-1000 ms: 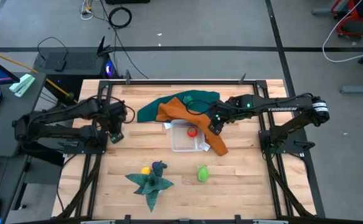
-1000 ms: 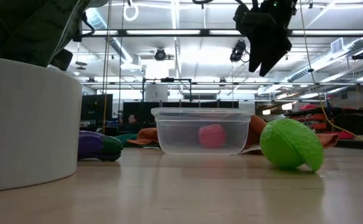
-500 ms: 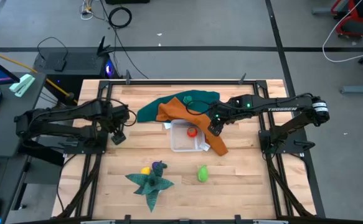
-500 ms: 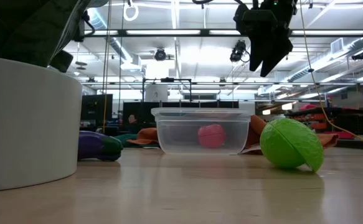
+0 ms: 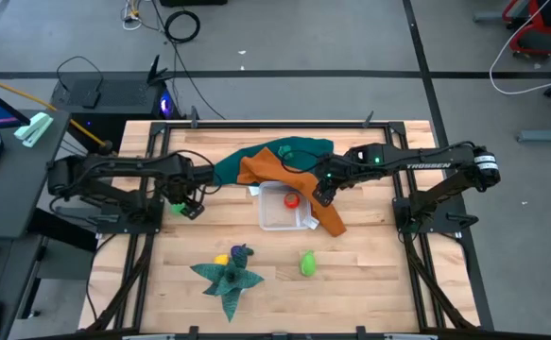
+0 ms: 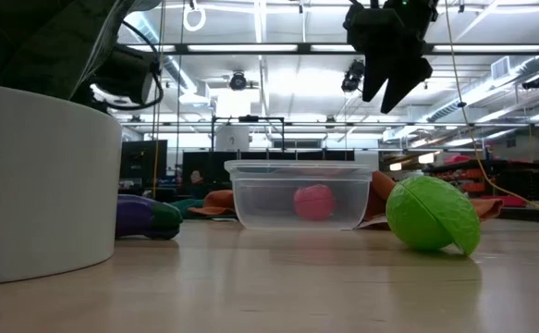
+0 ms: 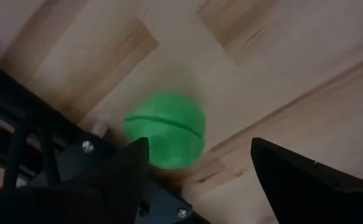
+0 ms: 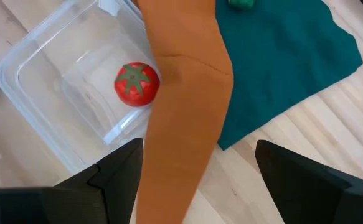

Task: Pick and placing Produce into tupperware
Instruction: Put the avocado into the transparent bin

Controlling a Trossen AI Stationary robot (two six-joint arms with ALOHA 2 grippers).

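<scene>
With its fingers spread wide and empty, the left gripper (image 5: 189, 202) hung over a green produce piece (image 7: 165, 129) near the table's (image 5: 370, 274) left edge, while the tomato (image 8: 136, 83) lay inside the tupperware (image 5: 285, 207) to the left of the open right gripper (image 6: 386, 69).

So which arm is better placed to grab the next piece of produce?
Left. Its open claw sits right over the green toy fruit on the table. The right claw hangs open over the orange cloth beside the tupperware, which already holds the tomato.
</scene>
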